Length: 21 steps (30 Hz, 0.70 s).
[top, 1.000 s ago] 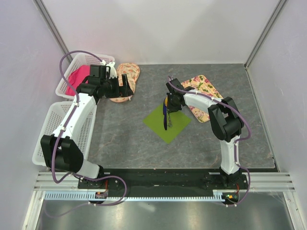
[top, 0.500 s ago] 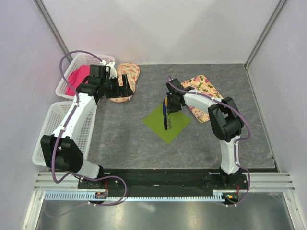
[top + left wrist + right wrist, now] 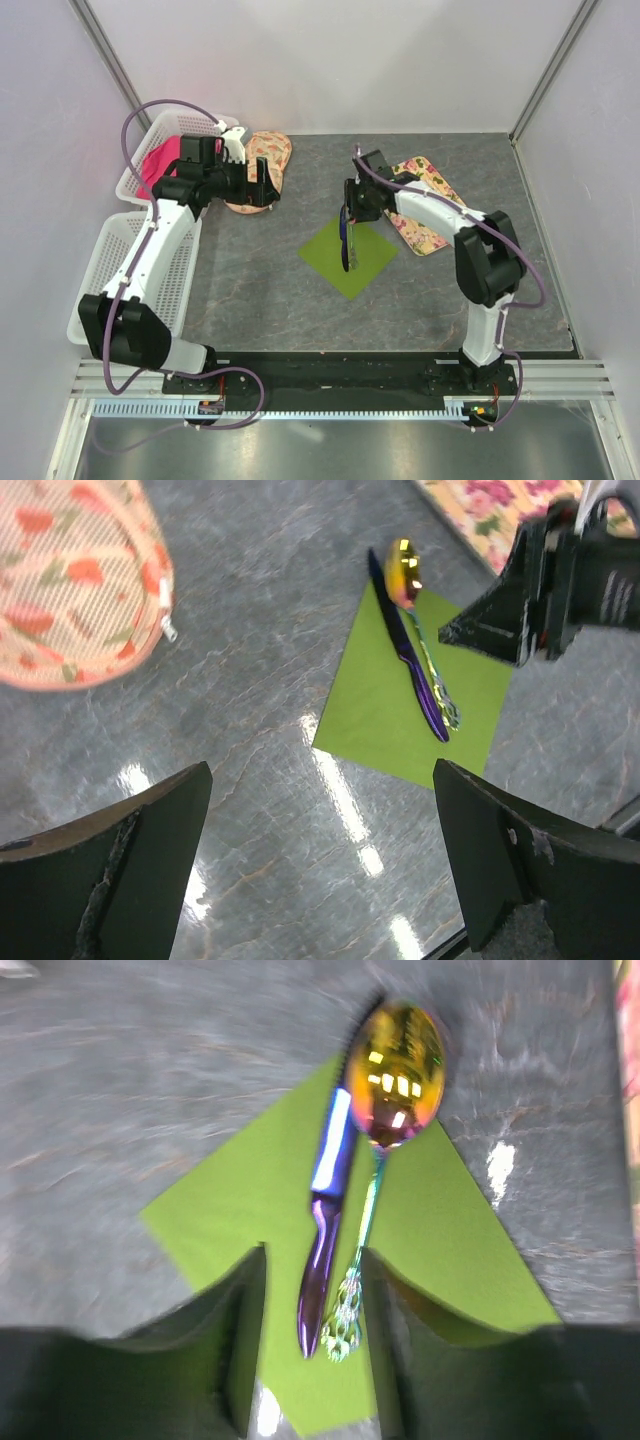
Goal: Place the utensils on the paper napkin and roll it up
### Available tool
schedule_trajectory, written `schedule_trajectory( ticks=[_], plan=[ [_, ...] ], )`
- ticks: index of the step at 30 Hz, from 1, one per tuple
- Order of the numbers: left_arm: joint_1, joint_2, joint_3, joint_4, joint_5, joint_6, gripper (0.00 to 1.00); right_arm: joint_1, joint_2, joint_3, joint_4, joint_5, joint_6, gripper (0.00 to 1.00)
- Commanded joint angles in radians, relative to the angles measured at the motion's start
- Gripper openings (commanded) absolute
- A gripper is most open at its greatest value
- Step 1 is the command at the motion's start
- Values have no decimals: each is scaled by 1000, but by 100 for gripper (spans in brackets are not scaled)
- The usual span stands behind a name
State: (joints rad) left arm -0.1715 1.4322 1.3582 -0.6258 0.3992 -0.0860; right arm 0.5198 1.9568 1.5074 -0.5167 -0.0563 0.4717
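Observation:
The lime-green paper napkin (image 3: 352, 262) (image 3: 385, 715) (image 3: 235, 1205) lies flat in the middle of the table. Both utensils rest on it side by side: a dark-blue knife (image 3: 404, 650) (image 3: 326, 1210) and a spoon with a shiny gold bowl (image 3: 404, 565) (image 3: 395, 1060); they show as one dark streak (image 3: 346, 245) from above. My right gripper (image 3: 350, 218) (image 3: 312, 1265) hovers over the spoon's bowl end, open. My left gripper (image 3: 262, 186) (image 3: 320, 775) is wide open and holds nothing, up near the back left.
A floral mat (image 3: 262, 165) (image 3: 70, 580) lies under the left gripper, another (image 3: 425, 200) beyond the right arm. Two white baskets (image 3: 110, 270) stand along the left edge, the far one holding a pink cloth (image 3: 160, 160). White walls enclose the table.
The right gripper's jaws have parted and let the utensils rest on the napkin, and its wrist has drawn back slightly. The left arm has shifted a little.

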Motion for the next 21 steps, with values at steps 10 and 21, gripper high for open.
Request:
schedule_trajectory(
  ticks=[10,21],
  plan=[
    [-8,-3,73,48,590,345,100,-214,-282,-128,110,-485,-170,98],
    [-557,-76,-367,339,264,848,88,-303,-332,-277,164,-640,-145,98]
  ],
)
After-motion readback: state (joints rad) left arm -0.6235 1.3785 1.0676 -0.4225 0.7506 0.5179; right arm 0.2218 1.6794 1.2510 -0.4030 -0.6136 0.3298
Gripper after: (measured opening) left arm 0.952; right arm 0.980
